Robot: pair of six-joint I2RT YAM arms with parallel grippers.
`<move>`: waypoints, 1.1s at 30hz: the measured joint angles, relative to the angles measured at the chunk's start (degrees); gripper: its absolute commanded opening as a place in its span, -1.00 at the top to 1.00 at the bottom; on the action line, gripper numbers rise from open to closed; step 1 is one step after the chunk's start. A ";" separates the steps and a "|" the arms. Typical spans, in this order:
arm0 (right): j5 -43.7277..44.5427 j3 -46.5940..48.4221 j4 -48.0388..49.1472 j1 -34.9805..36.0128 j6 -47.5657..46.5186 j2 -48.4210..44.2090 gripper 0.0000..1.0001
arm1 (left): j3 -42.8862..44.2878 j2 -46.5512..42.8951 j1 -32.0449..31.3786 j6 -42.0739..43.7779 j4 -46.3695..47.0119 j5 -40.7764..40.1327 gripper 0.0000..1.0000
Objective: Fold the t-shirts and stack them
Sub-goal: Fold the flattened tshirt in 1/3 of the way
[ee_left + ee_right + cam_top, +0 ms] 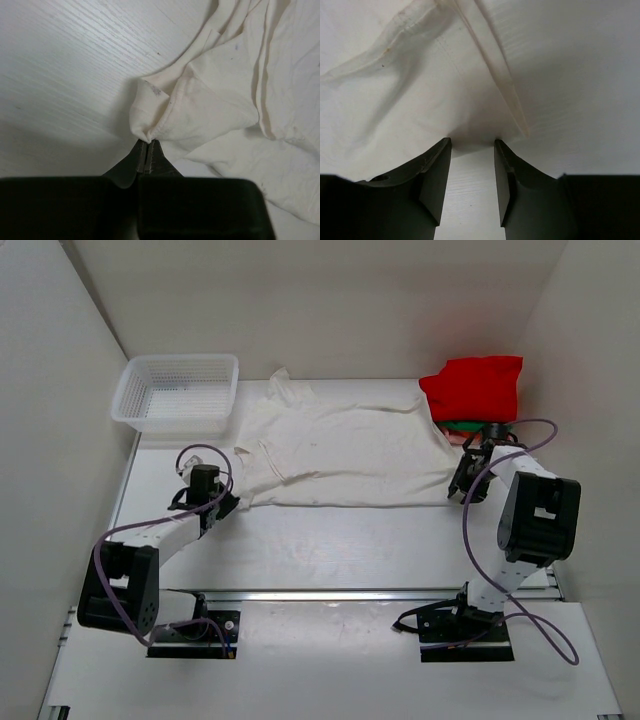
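A wrinkled cream t-shirt (350,450) lies spread across the middle of the table. My left gripper (222,506) is shut on a pinched fold of its near-left corner, seen in the left wrist view (146,138) with the cloth (200,100) bunched at the tips. My right gripper (468,485) is open at the shirt's near-right corner; in the right wrist view (472,145) its jaws straddle the cloth edge (485,131) without holding it. A folded red t-shirt (476,386) sits on a green one (466,426) at the back right.
A white mesh basket (178,390) stands at the back left. White walls enclose the table on three sides. Bare white tabletop (340,545) lies between the shirt and the arm bases.
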 measured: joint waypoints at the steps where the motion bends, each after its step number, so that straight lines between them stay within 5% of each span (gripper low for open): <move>1: 0.09 0.00 0.15 0.24 0.02 0.66 0.36 | -0.31 -0.63 0.15 -0.02 0.24 -0.04 1.00; 2: 0.15 0.04 0.31 0.52 0.02 1.20 0.44 | -0.57 -1.31 0.35 0.00 0.28 -0.04 1.00; 3: 0.22 0.13 0.44 0.94 -0.04 1.99 0.84 | -0.72 -2.38 0.74 0.17 0.09 -0.07 1.00; 5: 0.57 1.11 -0.07 1.73 0.07 3.26 1.00 | -0.72 -3.37 1.20 0.66 -0.20 -0.04 1.00; 17: -0.04 1.73 -5.95 2.38 -2.97 3.58 1.00 | 0.42 -17.11 2.75 9.40 -17.09 0.39 1.00; 33: 1.55 -7.28 -17.75 -2.49 -6.10 -15.74 1.00 | 4.22 -25.51 3.82 17.53 -34.82 -0.35 1.00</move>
